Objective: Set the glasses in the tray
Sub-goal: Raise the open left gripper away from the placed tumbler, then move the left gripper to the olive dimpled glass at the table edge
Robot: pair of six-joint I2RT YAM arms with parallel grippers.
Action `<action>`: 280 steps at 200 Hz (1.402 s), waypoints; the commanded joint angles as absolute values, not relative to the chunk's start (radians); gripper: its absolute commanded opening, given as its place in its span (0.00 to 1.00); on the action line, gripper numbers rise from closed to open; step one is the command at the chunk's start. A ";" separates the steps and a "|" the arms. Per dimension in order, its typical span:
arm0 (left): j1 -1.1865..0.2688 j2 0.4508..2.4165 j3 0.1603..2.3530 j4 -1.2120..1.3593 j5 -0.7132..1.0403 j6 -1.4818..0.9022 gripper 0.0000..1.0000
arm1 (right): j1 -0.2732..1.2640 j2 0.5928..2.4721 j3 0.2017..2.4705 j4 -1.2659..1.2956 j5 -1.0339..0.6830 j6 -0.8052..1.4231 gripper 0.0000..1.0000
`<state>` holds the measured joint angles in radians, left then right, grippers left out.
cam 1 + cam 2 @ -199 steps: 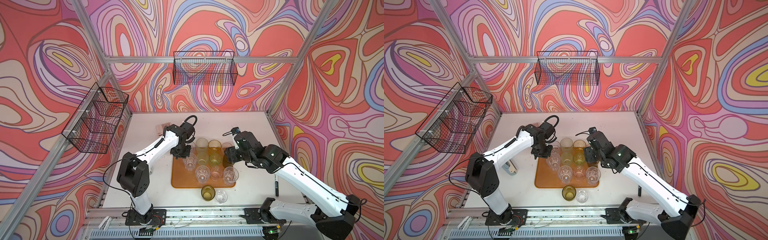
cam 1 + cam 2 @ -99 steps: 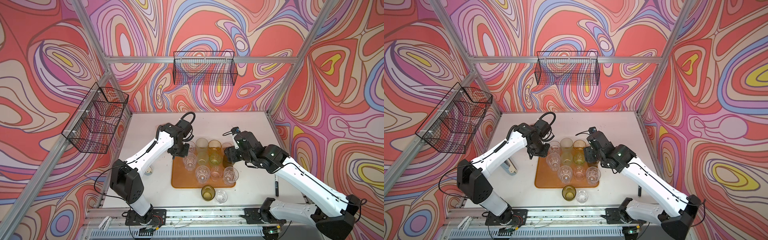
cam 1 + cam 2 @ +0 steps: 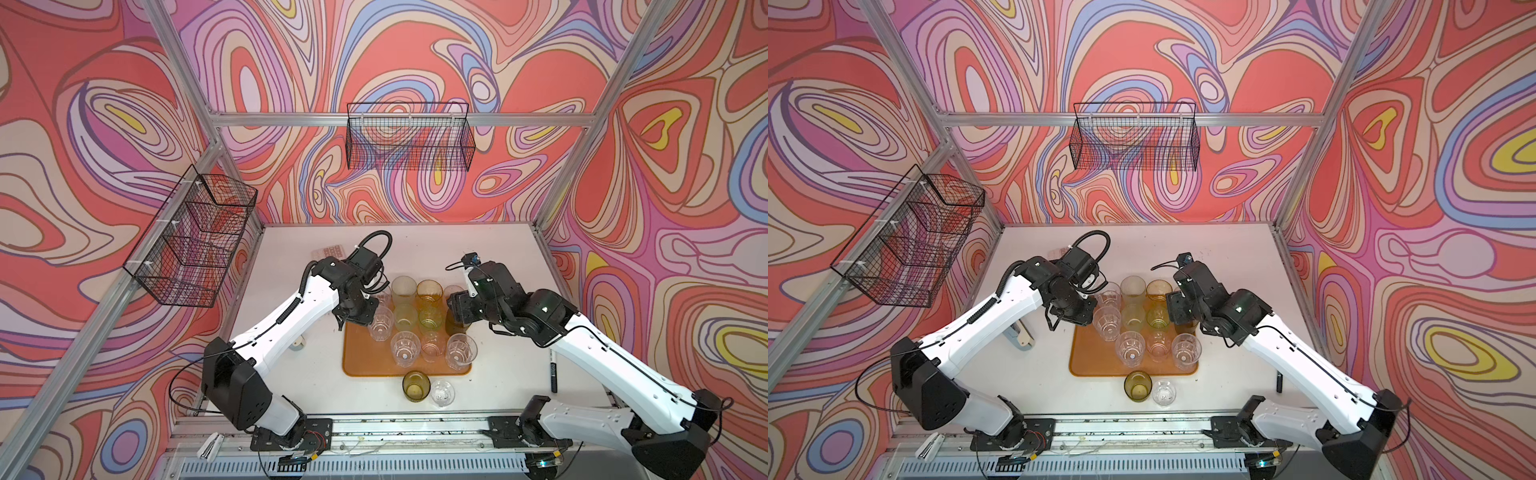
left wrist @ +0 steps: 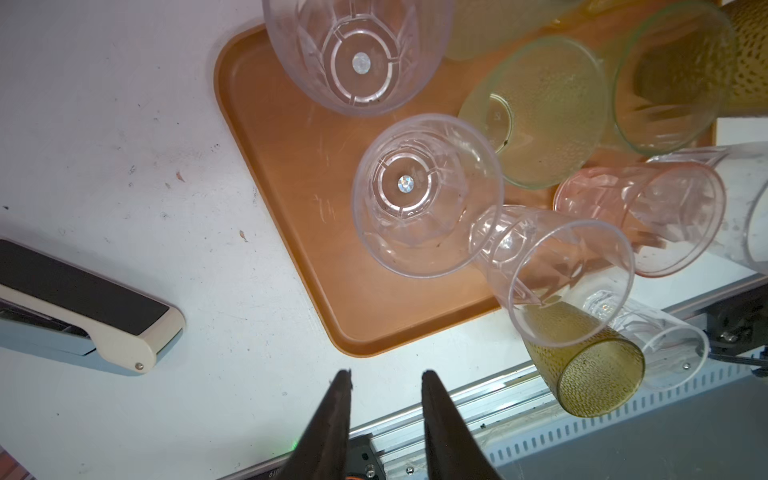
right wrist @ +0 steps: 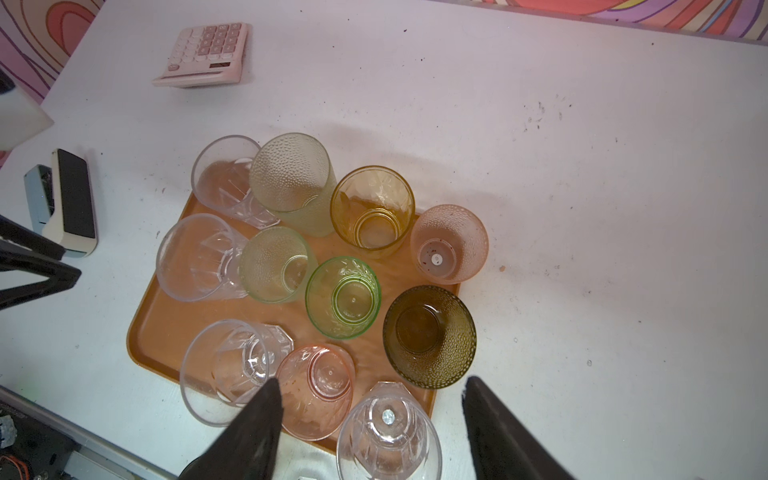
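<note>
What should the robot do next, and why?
Probably send the left gripper, open and holding nothing, toward the olive glass or the small clear glass. Both stand on the table, just outside the tray.

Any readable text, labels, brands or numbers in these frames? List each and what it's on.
No text reads clearly in any view.
Pink desk calculator: key markings, too small and blurred to read.
Black marker pen on the white table: pale print on the barrel, too small to read.
Black frame part by the left gripper: a short run of characters, blurred and partly hidden, unreadable.
Plastic tumblers, orange-brown tray: no markings seen.
</note>
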<state>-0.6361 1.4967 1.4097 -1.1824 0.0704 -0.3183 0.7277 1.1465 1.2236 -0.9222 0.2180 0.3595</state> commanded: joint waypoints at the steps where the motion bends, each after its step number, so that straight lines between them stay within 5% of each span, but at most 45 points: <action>1: -0.672 1.452 1.389 -1.205 0.063 -0.296 0.33 | 0.726 1.151 1.219 -0.897 0.216 0.368 0.71; 119: -0.788 1.340 1.241 -1.150 0.102 -0.343 0.34 | 0.717 1.192 1.258 -0.904 0.170 0.371 0.71; 280: -1.046 1.352 1.156 -1.000 0.088 -0.488 0.33 | 0.517 1.213 1.272 -0.940 -0.084 0.357 0.71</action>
<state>-1.0187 1.3319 1.1645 -1.0313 0.0937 -0.4435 0.5312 1.2091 1.2453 -0.9253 -0.0517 0.3634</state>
